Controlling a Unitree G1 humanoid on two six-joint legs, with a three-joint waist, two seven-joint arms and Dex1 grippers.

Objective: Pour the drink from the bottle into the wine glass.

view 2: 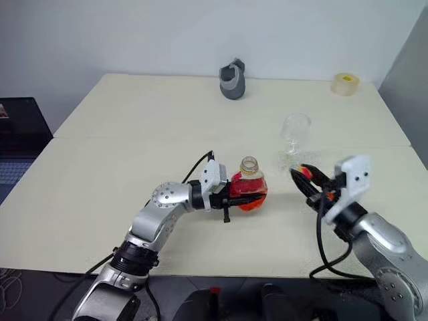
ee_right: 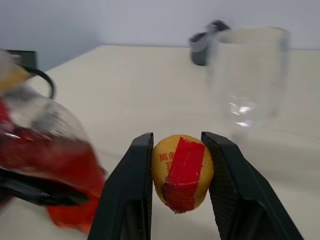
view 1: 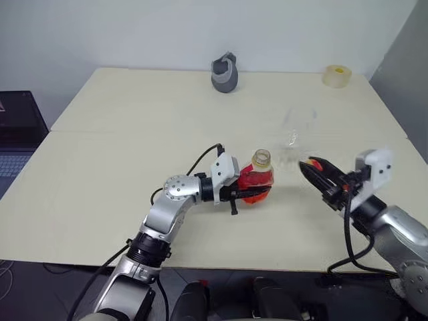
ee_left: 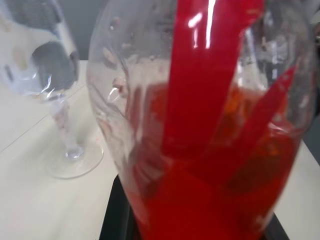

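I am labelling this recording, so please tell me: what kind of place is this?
Probably a lab or office test bench, not a home: a bare cream table against a plain white wall, an open dark laptop at the side, and a yellowish tape roll left on the tabletop.

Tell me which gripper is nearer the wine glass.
Right. The right gripper, shut on the cap, sits just in front of the wine glass. The left gripper holds the bottle further off, to the glass's left and nearer the robot.
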